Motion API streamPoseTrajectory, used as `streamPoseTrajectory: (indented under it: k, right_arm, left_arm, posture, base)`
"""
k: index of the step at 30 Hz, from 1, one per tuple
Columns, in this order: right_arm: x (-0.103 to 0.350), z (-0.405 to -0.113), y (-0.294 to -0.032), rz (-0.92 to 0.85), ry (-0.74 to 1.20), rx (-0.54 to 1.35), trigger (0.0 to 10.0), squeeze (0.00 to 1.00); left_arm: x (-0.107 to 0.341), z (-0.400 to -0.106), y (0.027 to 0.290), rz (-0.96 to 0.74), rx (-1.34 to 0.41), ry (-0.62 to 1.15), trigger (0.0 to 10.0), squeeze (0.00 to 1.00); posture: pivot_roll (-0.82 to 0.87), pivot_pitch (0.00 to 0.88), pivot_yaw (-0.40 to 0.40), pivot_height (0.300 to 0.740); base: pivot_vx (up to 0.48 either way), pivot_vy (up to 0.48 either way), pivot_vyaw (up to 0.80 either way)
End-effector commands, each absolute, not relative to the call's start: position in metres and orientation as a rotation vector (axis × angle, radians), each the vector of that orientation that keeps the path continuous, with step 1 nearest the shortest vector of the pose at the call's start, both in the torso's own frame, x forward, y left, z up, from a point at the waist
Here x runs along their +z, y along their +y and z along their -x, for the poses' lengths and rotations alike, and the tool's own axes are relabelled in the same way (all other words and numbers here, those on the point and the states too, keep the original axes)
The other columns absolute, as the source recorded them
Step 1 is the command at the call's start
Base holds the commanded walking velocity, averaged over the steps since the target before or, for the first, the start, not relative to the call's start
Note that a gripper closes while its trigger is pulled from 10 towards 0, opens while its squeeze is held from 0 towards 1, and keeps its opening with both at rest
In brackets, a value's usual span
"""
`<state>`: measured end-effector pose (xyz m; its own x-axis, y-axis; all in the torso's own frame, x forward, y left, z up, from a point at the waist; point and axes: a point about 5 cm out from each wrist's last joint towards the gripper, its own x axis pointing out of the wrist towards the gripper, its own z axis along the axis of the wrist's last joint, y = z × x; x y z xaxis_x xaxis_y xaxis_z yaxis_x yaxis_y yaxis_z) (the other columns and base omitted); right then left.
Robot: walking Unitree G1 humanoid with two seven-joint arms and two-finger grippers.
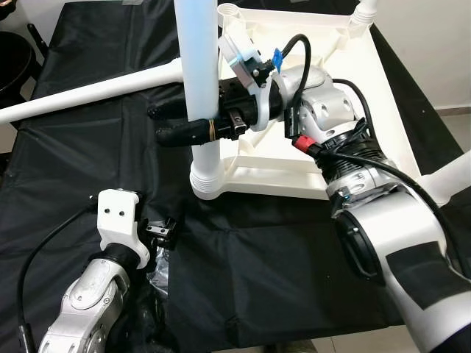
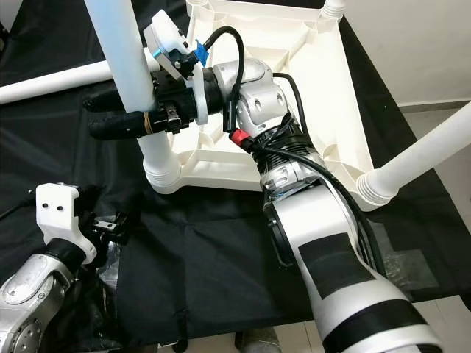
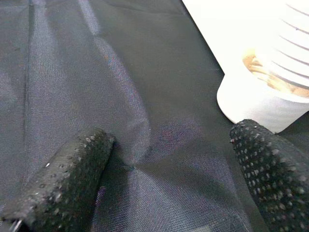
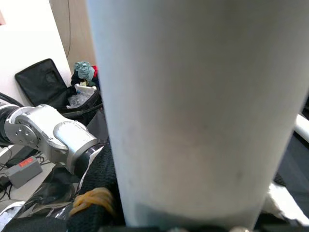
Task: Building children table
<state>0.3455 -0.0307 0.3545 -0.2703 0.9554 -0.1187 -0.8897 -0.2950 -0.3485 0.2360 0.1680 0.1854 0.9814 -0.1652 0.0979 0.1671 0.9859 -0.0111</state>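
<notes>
A loose white leg (image 1: 88, 92) is seen lying on the black cloth (image 1: 243, 279), beyond the left gripper and not yet fitted to anything. Nearer the robot, the left gripper (image 3: 169, 159) is held low over the cloth with its fingers (image 3: 63, 174) spread apart and nothing between them; the threaded corner socket (image 3: 256, 96) of the table lies just beyond its right finger.

Further right, the upright leg (image 1: 200, 59) is pinched between the two black fingers of the right gripper (image 1: 193, 123), the grip being a little above the socket in which the leg's foot stands. Behind and to the right of this gripper the white tabletop (image 1: 383, 95) lies upside down on the cloth, ribs upward. Beyond it, another leg (image 1: 366, 13) is seen standing in a far corner, and to the right of the arm a further leg (image 2: 427, 151) rises from the near right corner socket.

The task is judged well advanced: three legs appear to be seated, though how tightly the held one is screwed home cannot be told. The loose leg is judged to remain for the far left socket (image 1: 229, 10), which appears empty, after which the table would have to be turned upright.

No containers with contents can be made out on the cloth; a dark bin-like shape (image 1: 15, 62) at the far left is too cut off to judge.
</notes>
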Motion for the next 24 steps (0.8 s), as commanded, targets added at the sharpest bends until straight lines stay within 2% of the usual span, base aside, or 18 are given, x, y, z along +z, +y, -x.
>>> streamPoseTrajectory:
  k: [1, 24]
  right_arm:
    - [0.359, -0.342, -0.027, 0.408, -0.266, 1.859, 10.0, 0.0]
    - [0.346, -0.346, -0.024, 0.422, -0.231, 1.816, 10.0, 0.0]
  left_arm:
    - [0.178, -0.234, 0.168, 0.026, -0.173, -0.056, 10.0, 0.0]
    - [0.181, -0.23, 0.166, 0.024, -0.174, -0.061, 10.0, 0.0]
  posture:
    - [0.03, 0.412, -0.042, 0.74]
    - [0.03, 0.436, -0.048, 0.74]
  base:
    - [0.0, 0.0, 0.0]
    - [0.0, 0.0, 0.0]
